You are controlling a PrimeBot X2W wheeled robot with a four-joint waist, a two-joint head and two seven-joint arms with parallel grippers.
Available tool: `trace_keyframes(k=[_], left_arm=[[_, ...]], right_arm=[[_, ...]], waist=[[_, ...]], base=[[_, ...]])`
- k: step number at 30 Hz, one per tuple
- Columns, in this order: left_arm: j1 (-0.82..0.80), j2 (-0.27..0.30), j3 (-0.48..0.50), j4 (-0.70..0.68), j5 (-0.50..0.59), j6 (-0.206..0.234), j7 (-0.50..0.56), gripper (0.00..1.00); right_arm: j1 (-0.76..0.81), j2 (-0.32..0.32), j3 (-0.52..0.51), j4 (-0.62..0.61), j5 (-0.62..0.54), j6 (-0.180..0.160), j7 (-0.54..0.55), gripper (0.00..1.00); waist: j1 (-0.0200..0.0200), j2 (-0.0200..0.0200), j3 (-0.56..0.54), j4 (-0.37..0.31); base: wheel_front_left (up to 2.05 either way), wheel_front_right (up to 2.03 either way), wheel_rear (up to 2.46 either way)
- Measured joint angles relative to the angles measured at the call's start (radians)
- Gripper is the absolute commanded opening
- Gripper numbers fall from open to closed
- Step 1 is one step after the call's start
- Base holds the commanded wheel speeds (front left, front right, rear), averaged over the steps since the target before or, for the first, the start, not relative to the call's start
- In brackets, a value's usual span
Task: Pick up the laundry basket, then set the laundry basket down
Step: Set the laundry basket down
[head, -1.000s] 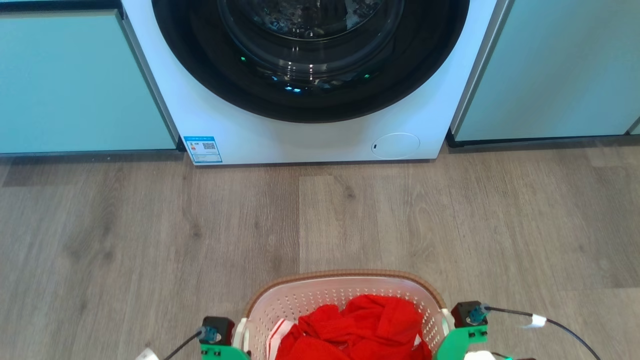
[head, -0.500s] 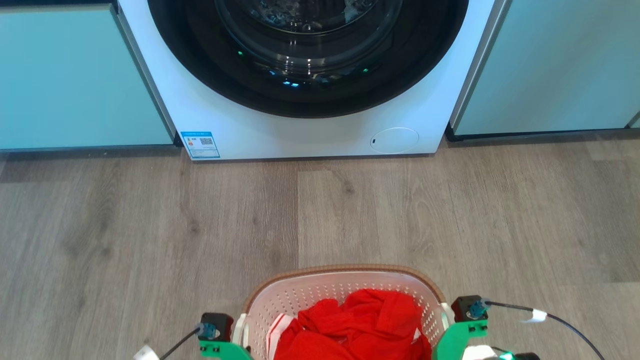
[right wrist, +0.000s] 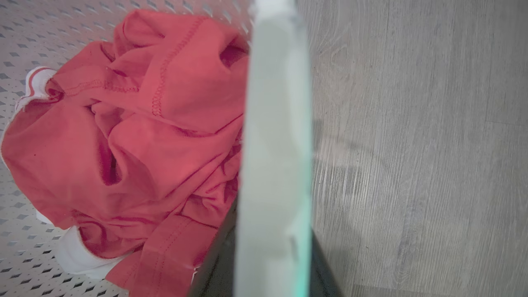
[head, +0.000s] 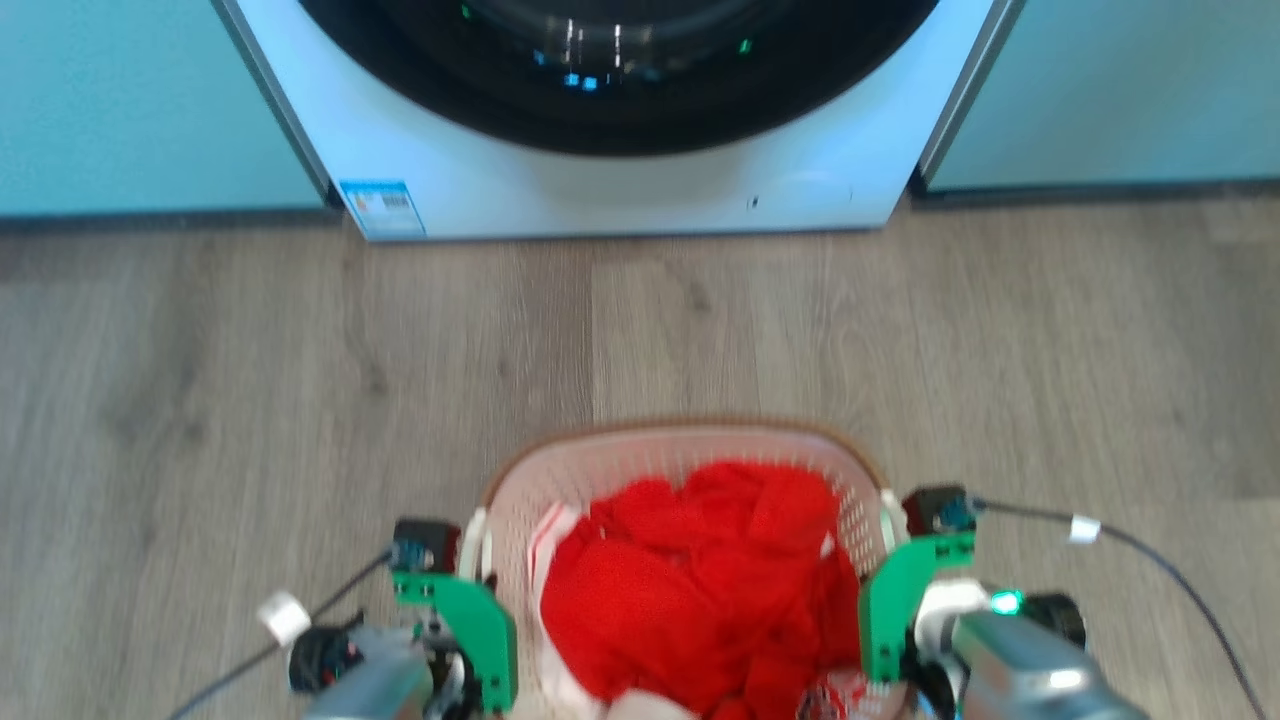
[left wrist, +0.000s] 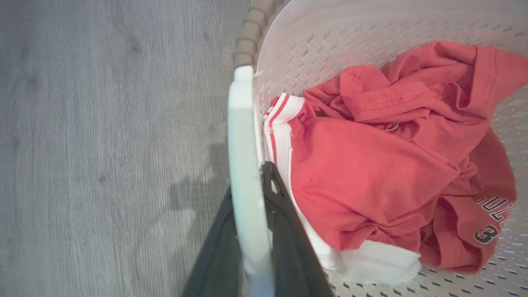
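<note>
head view: the laundry basket [head: 690, 430] sits low and centred in my picture, over the grey wood-look floor [head: 250, 380] and well apart from the white washer [head: 600, 190], which stands between 2 teal cabinet fronts [head: 130, 100]. the basket's brown rim faces the washer. its perforated white walls hold a crumpled red garment [head: 700, 570] with white trim. 1 green bracket [head: 470, 625] flanks each short side of the basket, left and right. the picture is somewhat blurred, and i cannot tell whether the basket's base touches the floor

left wrist view: the left gripper [left wrist: 249, 185] has its 2 dark fingers [left wrist: 288, 247] set 1 on each side of the basket's white left handle [left wrist: 243, 136]. both press against it, so i read the jaws as clamped on that handle. the inner finger lies just beside the garment's white hem. black lettering and a 3 show on the red cloth

right wrist view: the right gripper [right wrist: 274, 218] likewise straddles the white right handle [right wrist: 276, 103], its dark fingers touching it on both sides, so the jaws are closed on the handle. red cloth lies inside the basket, bare floor outside
</note>
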Motion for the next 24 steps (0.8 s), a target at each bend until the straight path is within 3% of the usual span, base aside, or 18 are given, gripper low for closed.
trace_keyframes(k=[15,24], left_arm=[[-0.331,0.002,-0.002,0.017,0.038,0.001,-0.018,0.00],[-0.461,0.004,0.013,0.016,0.063,0.010,-0.019,0.00]], right_arm=[[-0.329,-0.006,-0.033,0.030,-0.037,0.000,-0.049,0.00],[-0.442,-0.011,-0.144,0.032,-0.146,0.000,-0.053,0.00]], waist=[[0.0001,0.0000,0.297,0.012],[0.0000,-0.0001,0.483,0.020]], base=[[0.00,0.00,0.00],[0.00,0.00,0.00]])
